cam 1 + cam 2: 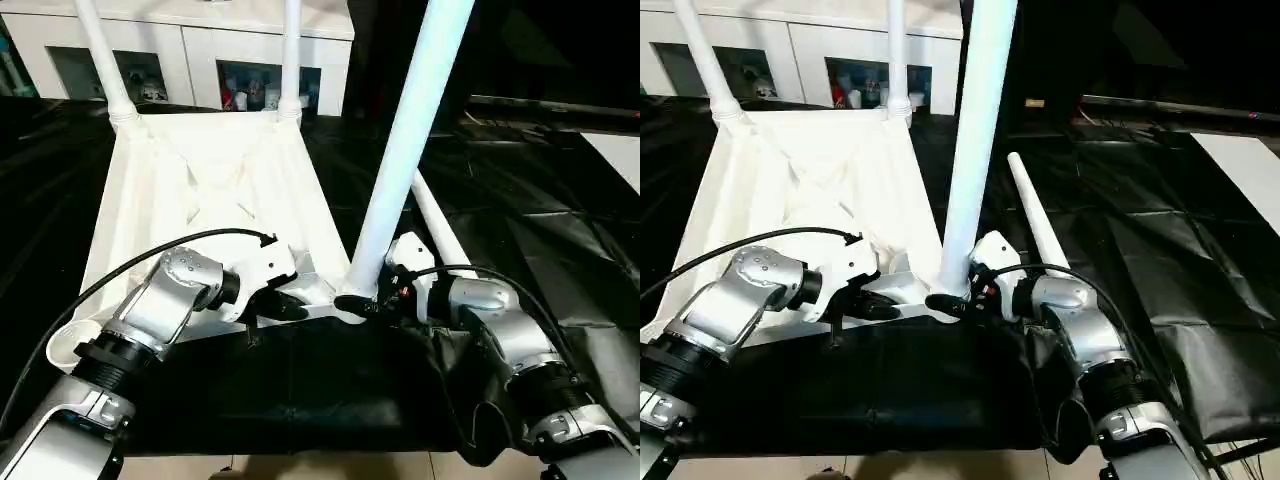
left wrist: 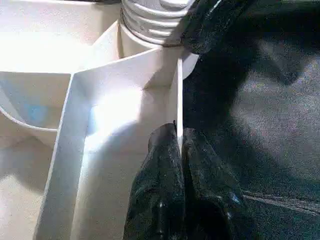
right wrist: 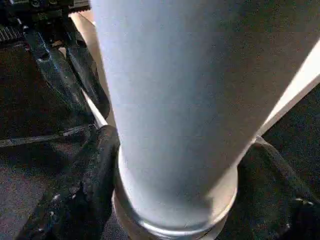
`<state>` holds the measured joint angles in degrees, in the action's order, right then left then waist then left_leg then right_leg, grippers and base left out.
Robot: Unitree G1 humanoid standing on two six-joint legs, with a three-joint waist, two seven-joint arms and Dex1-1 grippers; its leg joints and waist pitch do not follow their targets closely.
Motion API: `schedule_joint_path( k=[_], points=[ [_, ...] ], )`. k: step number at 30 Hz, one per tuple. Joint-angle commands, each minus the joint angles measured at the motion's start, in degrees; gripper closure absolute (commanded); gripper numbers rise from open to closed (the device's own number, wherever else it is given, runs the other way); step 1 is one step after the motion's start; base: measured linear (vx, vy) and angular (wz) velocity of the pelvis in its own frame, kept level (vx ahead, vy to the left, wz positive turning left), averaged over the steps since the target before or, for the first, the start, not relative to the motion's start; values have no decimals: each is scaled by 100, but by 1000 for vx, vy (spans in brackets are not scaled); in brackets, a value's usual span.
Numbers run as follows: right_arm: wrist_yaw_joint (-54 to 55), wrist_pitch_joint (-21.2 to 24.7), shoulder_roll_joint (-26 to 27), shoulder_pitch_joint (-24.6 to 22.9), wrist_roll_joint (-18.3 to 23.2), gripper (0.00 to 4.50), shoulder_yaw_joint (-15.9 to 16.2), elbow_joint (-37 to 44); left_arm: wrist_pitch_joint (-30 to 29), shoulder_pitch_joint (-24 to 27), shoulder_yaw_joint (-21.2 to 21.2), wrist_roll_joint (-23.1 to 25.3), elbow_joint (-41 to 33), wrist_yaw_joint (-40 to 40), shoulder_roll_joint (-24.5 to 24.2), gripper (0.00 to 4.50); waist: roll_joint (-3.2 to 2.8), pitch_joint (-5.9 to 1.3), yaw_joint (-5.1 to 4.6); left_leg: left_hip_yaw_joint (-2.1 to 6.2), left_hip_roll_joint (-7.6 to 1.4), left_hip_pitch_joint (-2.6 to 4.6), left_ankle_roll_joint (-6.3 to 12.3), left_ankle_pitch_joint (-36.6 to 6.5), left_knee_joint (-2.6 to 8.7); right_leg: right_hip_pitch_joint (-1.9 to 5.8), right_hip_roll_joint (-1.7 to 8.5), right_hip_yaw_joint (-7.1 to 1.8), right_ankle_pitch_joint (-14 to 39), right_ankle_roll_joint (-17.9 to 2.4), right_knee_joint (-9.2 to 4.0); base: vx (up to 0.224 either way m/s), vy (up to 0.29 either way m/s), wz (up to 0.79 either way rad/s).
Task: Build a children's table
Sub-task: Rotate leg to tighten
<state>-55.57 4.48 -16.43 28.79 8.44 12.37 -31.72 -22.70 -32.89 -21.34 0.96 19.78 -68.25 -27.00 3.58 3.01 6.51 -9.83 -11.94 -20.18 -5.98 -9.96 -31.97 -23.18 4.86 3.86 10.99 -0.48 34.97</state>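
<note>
While the small white children's table (image 1: 200, 190) lay upside down on the black-draped desk (image 1: 520, 210), ribbed underside up, two legs (image 1: 100, 55) rose from its far corner sockets. A third leg (image 1: 405, 150) stood in the near corner socket on the robot's right, leaning slightly toward the robot's right. A fourth leg (image 1: 1040, 225) lay loose on the black cloth just beside the tabletop on that same side.

Left end effector (image 1: 283, 305): clenched on the tabletop's near edge, a thin white rim wall pinched between its two black fingers (image 2: 160, 195), as seen in the left wrist view.

Right end effector (image 1: 958, 300): at the base of the standing leg, one black finger (image 3: 90, 185) on either side of it, right above the socket collar. Fingers spread about as wide as the tube; they looked pressed to it, grasping the leg.

White cabinet (image 1: 180, 50) with glass doors behind the desk, small things on its shelves, too small to tell.
</note>
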Motion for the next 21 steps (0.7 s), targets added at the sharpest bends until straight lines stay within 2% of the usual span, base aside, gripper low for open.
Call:
schedule_joint_path(
  k=[1,3,8,9,10,11,13,15,17,18,19,21],
  points=[
    [61,71,-63,-28,30,154,-141,104,-99,125,-312,-8,-49,-304,-4,450,-94,-360,-4,-17,-108,21,157,-922,318,337,283,-249,275,-1356,-314,0,0,0],
    [78,108,-59,-32,53,171,-158,114,-84,126,-335,11,-41,-335,-17,450,-97,-358,-6,-20,-104,24,157,-939,314,336,281,-250,259,-1367,-315,0,0,0],
    [232,190,31,-31,114,178,-267,48,-123,106,-329,28,5,-302,13,450,-110,-356,-8,-17,-104,25,143,-963,316,338,280,-249,282,-1372,-314,0,0,0],
    [528,225,131,8,131,178,-397,-84,-166,101,-301,45,46,-183,67,450,-107,-357,-13,-15,-106,26,122,-982,319,338,283,-250,320,-1368,-313,0,0,0],
    [845,251,233,49,139,178,-522,-225,-209,81,-255,76,124,3,151,450,-110,-350,-10,-11,-105,26,102,-1005,325,335,286,-247,383,-1357,-320,0,0,0],
    [1368,274,395,103,117,178,-680,-429,-271,13,-162,133,296,370,332,450,-113,-333,-37,-7,-104,15,-7,-1167,347,327,296,-251,732,-1289,-354,0,0,0],
    [1713,286,500,137,98,178,-778,-560,-311,-36,-98,172,416,623,457,450,-102,-332,-47,0,-105,38,-95,-1368,350,319,313,-252,1189,-1173,-401,0,0,0],
    [2097,315,614,172,71,178,-864,-695,-358,-105,-22,216,562,925,607,450,-113,-325,-63,15,-104,39,-140,-1489,361,299,316,-251,1429,-1085,-427,0,0,0],
    [3255,447,985,302,75,178,-1133,-1103,-425,-337,171,298,941,1746,1063,450,-94,-307,-82,10,-91,30,-143,-1531,364,279,311,-252,1626,-1016,-451,0,0,0],
    [3802,474,1175,382,61,178,-1252,-1314,-457,-465,264,314,1154,2103,1290,450,-75,-316,-99,28,-90,52,-182,-1629,364,275,318,-245,1966,-891,-483,0,0,0],
    [4218,472,1326,456,62,178,-1339,-1488,-463,-577,353,325,1349,2431,1476,450,-90,-304,-108,28,-83,33,-173,-1595,366,252,324,-250,1954,-857,-495,0,0,0],
    [4631,436,1527,580,128,178,-1452,-1714,-457,-717,454,315,1594,2790,1706,450,-80,-317,-126,26,-79,42,-185,-1608,361,242,311,-249,1949,-800,-495,0,0,0]
  ],
)
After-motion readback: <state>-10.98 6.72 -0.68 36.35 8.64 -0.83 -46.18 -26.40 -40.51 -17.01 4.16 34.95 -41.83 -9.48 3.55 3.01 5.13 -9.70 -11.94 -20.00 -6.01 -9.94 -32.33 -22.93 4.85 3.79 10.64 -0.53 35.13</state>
